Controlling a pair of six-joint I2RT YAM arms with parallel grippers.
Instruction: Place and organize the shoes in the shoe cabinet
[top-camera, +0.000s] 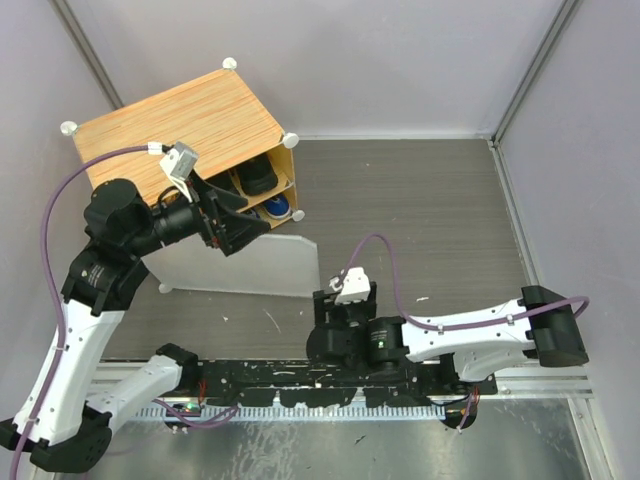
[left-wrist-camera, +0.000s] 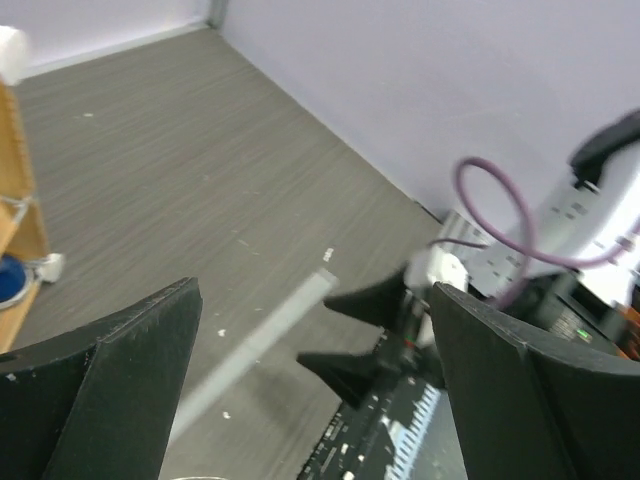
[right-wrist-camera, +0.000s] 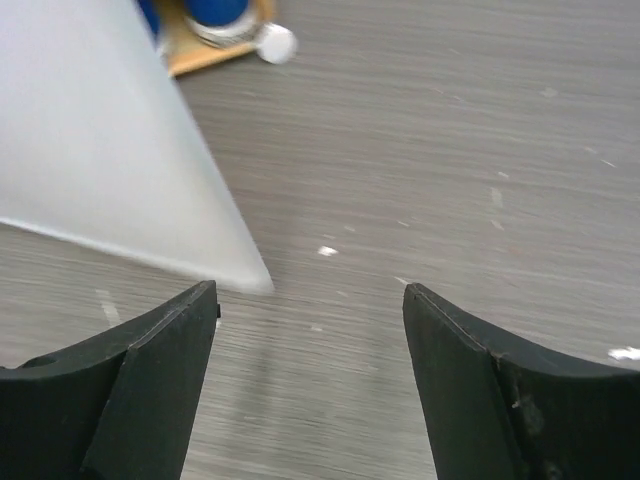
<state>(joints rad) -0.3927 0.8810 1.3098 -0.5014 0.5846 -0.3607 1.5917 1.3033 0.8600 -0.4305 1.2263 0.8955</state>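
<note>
The shoe cabinet (top-camera: 185, 120) with its striped wood-grain top stands at the back left, and its white door (top-camera: 250, 265) lies swung open on the table. Inside it I see a black shoe (top-camera: 262, 176) on the upper level and a blue shoe (top-camera: 277, 208) below. My left gripper (top-camera: 243, 222) hovers just in front of the cabinet's opening, open and empty (left-wrist-camera: 315, 290). The blue shoe (left-wrist-camera: 8, 280) shows at the left edge of the left wrist view. My right gripper (top-camera: 345, 298) sits low near the arm bases, open with nothing in it (right-wrist-camera: 308, 288), facing the door's corner (right-wrist-camera: 90, 150) and the blue shoe (right-wrist-camera: 215, 12).
A white round knob (right-wrist-camera: 275, 43) marks the cabinet's near corner. Grey walls (top-camera: 400, 60) enclose the wood-patterned table (top-camera: 420, 220) at the back and sides. The black rail with the arm bases (top-camera: 330, 380) runs along the near edge.
</note>
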